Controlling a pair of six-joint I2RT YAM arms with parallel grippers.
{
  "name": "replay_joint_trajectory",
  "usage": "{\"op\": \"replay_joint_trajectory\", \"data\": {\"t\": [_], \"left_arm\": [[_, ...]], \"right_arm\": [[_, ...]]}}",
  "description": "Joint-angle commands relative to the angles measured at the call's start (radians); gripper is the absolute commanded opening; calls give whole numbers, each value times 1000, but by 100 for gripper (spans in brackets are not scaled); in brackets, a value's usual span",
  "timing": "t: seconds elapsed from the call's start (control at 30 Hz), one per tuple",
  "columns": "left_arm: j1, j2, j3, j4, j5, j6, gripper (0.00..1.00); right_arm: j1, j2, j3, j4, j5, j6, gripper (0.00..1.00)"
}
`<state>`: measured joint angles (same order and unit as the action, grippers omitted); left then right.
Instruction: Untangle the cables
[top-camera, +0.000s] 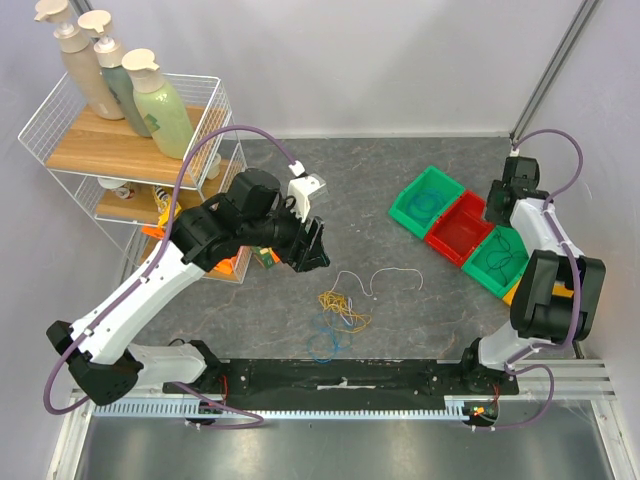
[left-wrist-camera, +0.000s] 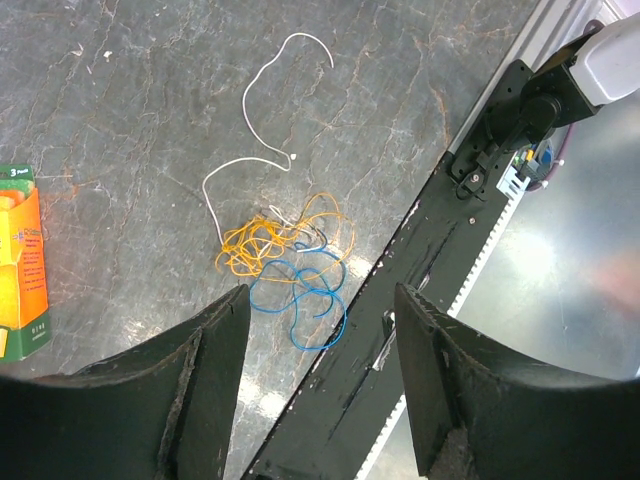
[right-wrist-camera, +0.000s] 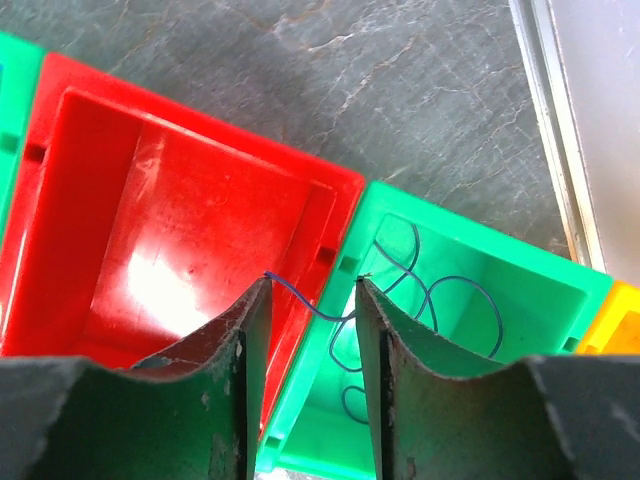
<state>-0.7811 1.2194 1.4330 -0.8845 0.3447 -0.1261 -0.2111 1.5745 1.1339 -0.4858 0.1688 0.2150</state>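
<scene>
Tangle of thin yellow and blue cables lies on the grey marbled table beside the black front rail. It sits below and just ahead of the left gripper, which hangs with jaws spread wide, holding nothing. A loose white cable trails beyond the knot. Farther off, the right gripper, fingers parted, hovers over a red plastic bin and a green plastic bin. A thin blue cable crosses the gap between its fingers.

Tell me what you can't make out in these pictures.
Left wrist view: orange box, cut off by the left edge.
Right wrist view: blue cable lower loops, hidden behind fingers of the right end effector.
Top view: crossings in the yellow-blue tangle, too small.
</scene>
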Motion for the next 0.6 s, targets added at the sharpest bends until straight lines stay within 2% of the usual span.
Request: {"op": "replay_joint_trajectory", "data": {"t": [0.0, 0.2, 0.37, 0.57], "left_arm": [[-4, -26, 27, 2, 5, -29, 66], [-6, -24, 27, -2, 5, -27, 66], [-4, -23, 24, -2, 0, -27, 65], [-6, -14, 29, -7, -6, -20, 65]], "right_arm": [[-4, 51, 53, 24, 90, 0, 42], [-4, 53, 50, 36, 104, 11, 17], [-19, -16, 49, 18, 126, 30, 1], [-112, -62, -6, -4, 37, 130, 0]]}}
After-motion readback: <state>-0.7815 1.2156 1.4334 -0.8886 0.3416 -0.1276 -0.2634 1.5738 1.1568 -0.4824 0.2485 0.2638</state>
